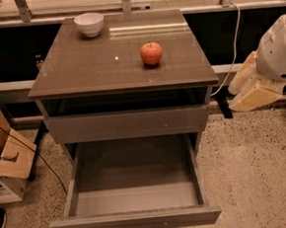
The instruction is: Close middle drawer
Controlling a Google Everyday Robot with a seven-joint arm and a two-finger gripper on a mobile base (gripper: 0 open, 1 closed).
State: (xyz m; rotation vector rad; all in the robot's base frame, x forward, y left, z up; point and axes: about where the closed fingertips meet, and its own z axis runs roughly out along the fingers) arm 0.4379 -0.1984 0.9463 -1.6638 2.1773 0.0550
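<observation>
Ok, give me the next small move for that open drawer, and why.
Probably swing the gripper, which sits at the picture's right edge beside the cabinet, down to the front panel of the middle drawer. That drawer stands pulled far out, and the gripper is well clear of it.
</observation>
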